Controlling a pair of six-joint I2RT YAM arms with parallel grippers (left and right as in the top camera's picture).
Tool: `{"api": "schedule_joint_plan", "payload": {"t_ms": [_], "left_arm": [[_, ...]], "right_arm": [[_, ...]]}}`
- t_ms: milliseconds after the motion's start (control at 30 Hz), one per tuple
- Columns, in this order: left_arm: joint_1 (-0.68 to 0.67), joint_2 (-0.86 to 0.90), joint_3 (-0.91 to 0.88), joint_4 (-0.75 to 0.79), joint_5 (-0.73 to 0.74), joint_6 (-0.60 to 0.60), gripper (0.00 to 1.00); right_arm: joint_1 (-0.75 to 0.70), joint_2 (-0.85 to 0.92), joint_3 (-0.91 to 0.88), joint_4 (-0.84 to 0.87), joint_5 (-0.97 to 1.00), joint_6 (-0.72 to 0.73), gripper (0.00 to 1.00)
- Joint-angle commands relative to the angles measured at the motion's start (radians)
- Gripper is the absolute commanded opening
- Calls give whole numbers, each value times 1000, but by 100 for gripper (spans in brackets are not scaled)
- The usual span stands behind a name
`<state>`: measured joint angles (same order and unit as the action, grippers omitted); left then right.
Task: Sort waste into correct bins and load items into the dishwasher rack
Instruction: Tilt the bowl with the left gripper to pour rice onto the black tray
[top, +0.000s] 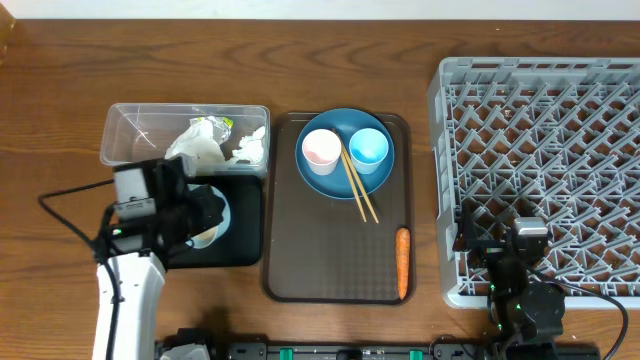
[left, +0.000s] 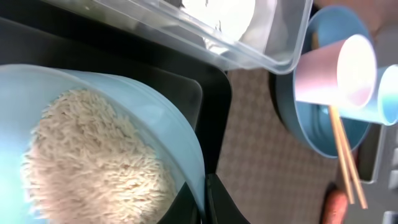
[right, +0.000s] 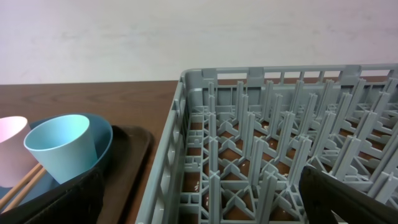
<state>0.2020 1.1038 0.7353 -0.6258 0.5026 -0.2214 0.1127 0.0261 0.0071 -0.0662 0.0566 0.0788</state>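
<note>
Rice-dump step, I'd say: left gripper (left: 206, 198) jaws clamped on the rim of the small blue bowl (left: 168, 118), rice (left: 93, 155) inside, over the black tray (top: 248, 228); right gripper (right: 205, 202) jaws wide open, empty, at the dishwasher rack (top: 540, 150) front edge; next needs tipping the bowl inside the tray walls.

Blue plate (top: 320, 181) rests on brown tray (top: 320, 255) on wooden table (top: 300, 60).
</note>
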Motion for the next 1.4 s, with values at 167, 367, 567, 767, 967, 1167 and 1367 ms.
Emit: {"api": "schedule_joint_plan", "payload": {"t_ms": [167,367,567,767,967,1167,1367], "left_arm": [[185,36,26,-1,245,144,6],[295,58,26,-1,391,192,6],[380,105,26,-1,535,239,6],[431,177,26,-1,708,291,6],[452,251,26,-1,813,314,6],[454,302,25,-1,911,345,6],[454,323,21,-1,988,353,6]], "right_arm": [[8,0,-2,-3,6,-6,99],[8,0,-2,-3,6,-6,99],[8,0,-2,-3,6,-6,99],[8,0,-2,-3,6,-6,99],[8,0,-2,-3,6,-6,99],[8,0,-2,-3,6,-6,99],[8,0,-2,-3,6,-6,99]]}}
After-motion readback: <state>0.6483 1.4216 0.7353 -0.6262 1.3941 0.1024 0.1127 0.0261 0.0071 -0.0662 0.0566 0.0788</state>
